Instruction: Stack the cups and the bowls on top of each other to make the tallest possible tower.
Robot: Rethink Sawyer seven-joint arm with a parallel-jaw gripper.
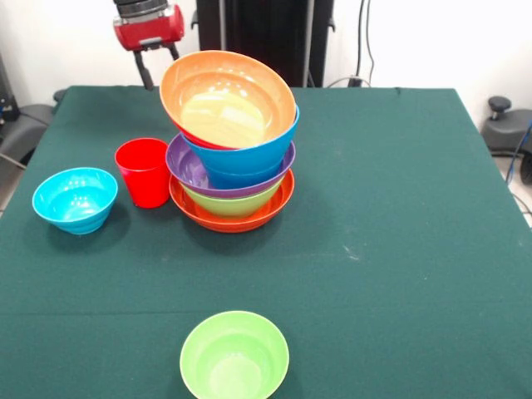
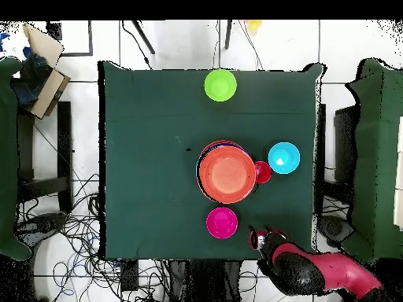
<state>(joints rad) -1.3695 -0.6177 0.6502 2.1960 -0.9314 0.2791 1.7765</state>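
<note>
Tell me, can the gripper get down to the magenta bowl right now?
Probably yes. The magenta bowl sits alone beside the tower, and the gripper hovers close by, with bare table between them.

Eight bowls: five in the tower (image 1: 233, 141), three loose (image 1: 75, 199) (image 1: 235, 356) (image 2: 222, 222); one red cup (image 1: 144, 172).

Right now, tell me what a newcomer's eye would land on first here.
First, the tower at mid-table: nested bowls on a wide orange base, with the top orange bowl tilted toward the camera. Next, the red cup standing right beside it and a blue bowl farther out on that side. A green bowl sits alone at the near edge, while the claw hangs behind the tower.
</note>
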